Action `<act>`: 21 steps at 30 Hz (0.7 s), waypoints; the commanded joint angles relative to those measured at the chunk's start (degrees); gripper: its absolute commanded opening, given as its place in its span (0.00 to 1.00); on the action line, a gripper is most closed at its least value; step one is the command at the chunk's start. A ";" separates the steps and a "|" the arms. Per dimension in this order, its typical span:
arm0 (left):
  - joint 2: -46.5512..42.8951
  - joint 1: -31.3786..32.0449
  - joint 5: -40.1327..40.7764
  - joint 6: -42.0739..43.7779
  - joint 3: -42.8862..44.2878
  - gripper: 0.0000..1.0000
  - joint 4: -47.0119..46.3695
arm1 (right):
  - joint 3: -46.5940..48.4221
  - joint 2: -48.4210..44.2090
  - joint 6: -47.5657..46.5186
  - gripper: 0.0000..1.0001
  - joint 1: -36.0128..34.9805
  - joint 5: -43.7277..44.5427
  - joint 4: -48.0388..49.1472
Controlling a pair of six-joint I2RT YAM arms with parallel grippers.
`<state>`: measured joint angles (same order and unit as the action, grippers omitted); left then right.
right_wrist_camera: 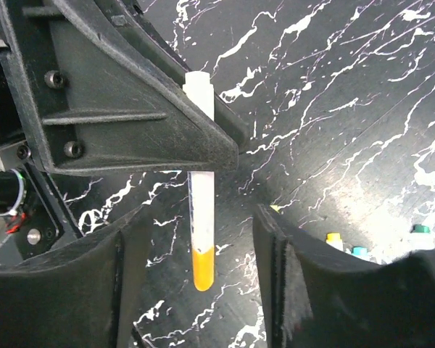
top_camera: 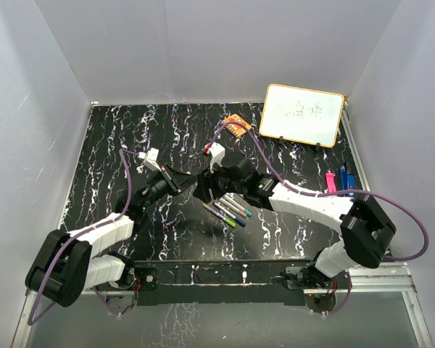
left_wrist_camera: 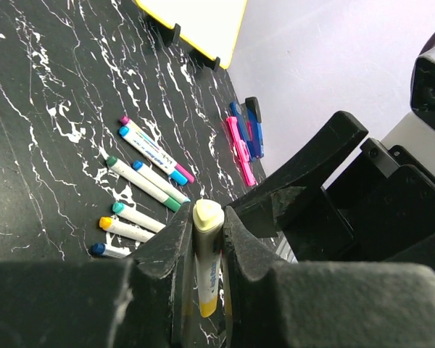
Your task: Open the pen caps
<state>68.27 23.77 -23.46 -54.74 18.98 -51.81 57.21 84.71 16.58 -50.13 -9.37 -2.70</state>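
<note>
A white marker (left_wrist_camera: 207, 254) with a yellow pen cap (right_wrist_camera: 203, 267) is pinched between the fingers (left_wrist_camera: 167, 243) of my left gripper (left_wrist_camera: 206, 217), which is shut on its barrel. The marker (right_wrist_camera: 201, 210) hangs cap-down above the table. My right gripper (right_wrist_camera: 199, 239) is open, its fingers (right_wrist_camera: 123, 246) standing either side of the yellow cap without touching it. In the top view the left gripper (top_camera: 183, 181) and right gripper (top_camera: 206, 187) meet at mid-table. Several more capped markers (top_camera: 228, 210) lie below them, with purple, blue, teal and yellow pen caps (left_wrist_camera: 112, 209).
A small whiteboard (top_camera: 302, 114) leans at the back right, with an orange patterned block (top_camera: 237, 125) to its left. Pink (top_camera: 330, 181) and blue (top_camera: 344, 177) items lie near the right edge. Grey walls enclose the black marbled table (top_camera: 130, 138).
</note>
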 commanded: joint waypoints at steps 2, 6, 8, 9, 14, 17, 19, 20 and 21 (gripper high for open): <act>-4.11 0.31 3.38 0.27 1.96 0.00 4.47 | 1.10 -2.11 -1.09 0.63 0.21 0.66 2.40; -5.12 0.31 4.78 -1.13 3.92 0.00 8.40 | 0.70 -3.40 -1.86 0.64 0.12 0.49 0.31; -4.97 0.31 5.24 -1.67 5.12 0.00 10.22 | 0.12 -3.93 -2.35 0.63 0.20 0.34 -0.45; -4.84 0.31 5.27 -1.99 5.51 0.00 10.38 | -0.29 -4.20 -2.47 0.63 0.15 0.25 -0.68; -3.29 0.31 5.12 -3.42 6.44 0.00 9.78 | -1.86 -4.47 -2.51 0.56 0.12 -0.39 -0.65; -3.01 0.31 5.09 -4.14 6.33 0.00 9.13 | -2.02 -4.09 -2.43 0.51 0.13 -0.50 -0.64; -3.18 0.31 5.09 -4.30 6.33 0.00 9.20 | -1.95 -3.97 -2.63 0.47 0.12 -0.46 -0.57; -3.24 0.27 5.16 -4.31 6.31 0.00 9.49 | -1.93 -3.94 -2.71 0.44 0.14 -0.40 -0.43; -3.31 0.31 5.11 -4.32 6.29 0.00 9.66 | -1.88 -3.81 -2.76 0.41 0.12 -0.47 -0.27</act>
<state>65.49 23.77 -18.61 -58.30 23.33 -41.76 54.92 81.80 14.74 -50.13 -9.43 -5.34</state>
